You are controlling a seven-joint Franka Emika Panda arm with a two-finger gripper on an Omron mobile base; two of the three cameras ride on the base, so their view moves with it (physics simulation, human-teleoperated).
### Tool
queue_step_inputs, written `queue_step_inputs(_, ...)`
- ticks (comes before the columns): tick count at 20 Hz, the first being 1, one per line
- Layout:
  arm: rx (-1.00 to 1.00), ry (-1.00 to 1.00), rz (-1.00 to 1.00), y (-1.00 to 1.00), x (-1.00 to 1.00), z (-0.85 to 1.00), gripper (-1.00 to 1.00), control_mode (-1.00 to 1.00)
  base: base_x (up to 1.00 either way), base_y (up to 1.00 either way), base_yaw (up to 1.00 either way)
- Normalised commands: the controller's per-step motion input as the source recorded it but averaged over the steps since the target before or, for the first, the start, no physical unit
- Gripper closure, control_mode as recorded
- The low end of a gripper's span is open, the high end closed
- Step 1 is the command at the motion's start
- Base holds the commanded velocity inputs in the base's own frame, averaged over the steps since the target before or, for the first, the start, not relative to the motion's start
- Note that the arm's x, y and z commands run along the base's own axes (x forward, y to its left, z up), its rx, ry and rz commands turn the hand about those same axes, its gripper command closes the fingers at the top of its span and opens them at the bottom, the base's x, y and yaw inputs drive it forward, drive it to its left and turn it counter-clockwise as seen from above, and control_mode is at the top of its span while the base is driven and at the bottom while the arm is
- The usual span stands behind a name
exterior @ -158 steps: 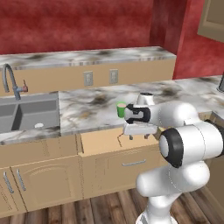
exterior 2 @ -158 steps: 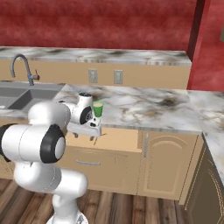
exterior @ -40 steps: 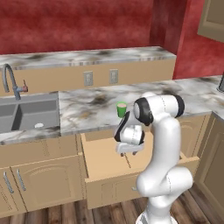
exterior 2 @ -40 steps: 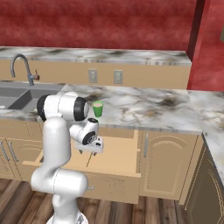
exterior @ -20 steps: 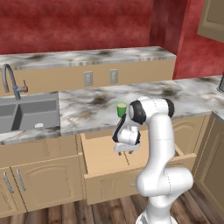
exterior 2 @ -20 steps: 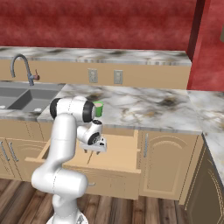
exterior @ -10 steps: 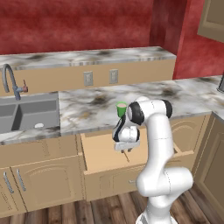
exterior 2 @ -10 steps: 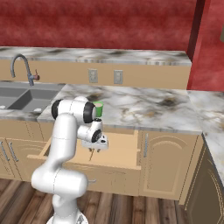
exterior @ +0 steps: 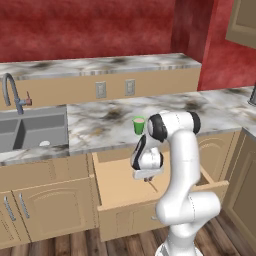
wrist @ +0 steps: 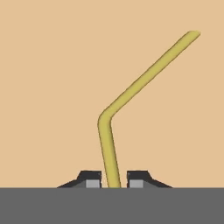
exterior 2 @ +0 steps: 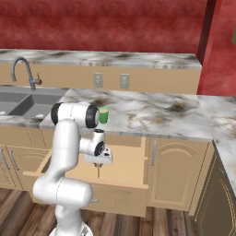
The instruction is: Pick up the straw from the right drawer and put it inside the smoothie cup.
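Straw, olive-brown and bent partway along, lies on the tan floor of the drawer, one end running down between the two dark fingertips in the hand view, the other arm of the bend slanting off to the upper right. Gripper closed narrow on that near end, pads right beside the stick on both sides. From the left base view, seen as a thin dark line on the drawer floor just under the gripper; from the right base view, a short dark sliver below the gripper. Drawer pulled well out from under the counter, panelled front facing the floor side, tan inside, bare around the straw. Hand reaches down into the drawer, wrist bent under the white arm, which rises in front of the drawer's right part in the left base view. Cup, small and bright green, upright on the marbled counter behind the drawer, near the counter's front edge and just beside the arm's upper joint; also visible from the right, partly tucked against that joint. Sink set into the counter well to the left, curved faucet behind it. Two wall outlets on the tan backsplash beyond the cup. Cabinet doors left of the drawer, another to its right. Red wall above, wood-plank floor below.
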Motion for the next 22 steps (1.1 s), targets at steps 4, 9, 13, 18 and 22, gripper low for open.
queue_step_inputs(4,0.00,-0.06,0.00,0.00,-0.52,0.09,1.00,-1.00,0.00,0.00,0.00)
queue_step_inputs(9,0.01,-0.13,0.00,0.00,-0.16,0.67,1.00,-1.00,0.00,0.00,0.00)
queue_step_inputs(13,0.02,-0.26,0.04,0.00,-0.14,0.94,1.00,-1.00,0.00,0.00,0.00)
queue_step_inputs(18,0.01,-0.30,0.10,0.00,-0.11,1.00,1.00,-1.00,0.00,0.00,0.00)
queue_step_inputs(22,0.02,-0.27,0.15,0.00,-0.01,1.00,1.00,-1.00,0.00,0.00,0.00)
